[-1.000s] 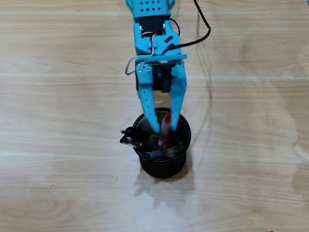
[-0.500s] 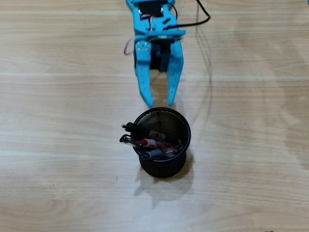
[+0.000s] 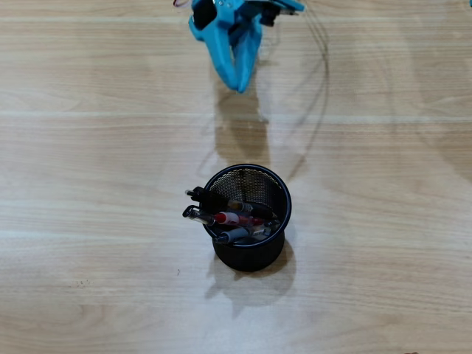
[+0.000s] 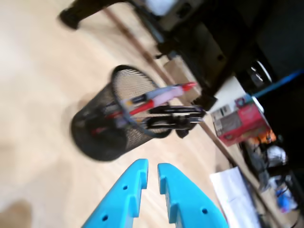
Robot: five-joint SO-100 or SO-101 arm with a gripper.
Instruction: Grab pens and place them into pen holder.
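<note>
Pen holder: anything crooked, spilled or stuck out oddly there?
Nothing spilled. The pen holder stands upright on the wooden table; the pens lean together, tips overhanging its left rim in the overhead view. The claw is clear and empty.

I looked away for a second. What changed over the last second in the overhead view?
The hand let go of the red pen, pulled back from the pen holder toward the top edge, and its fingers closed. The holder and the other pens in it stayed put.
</note>
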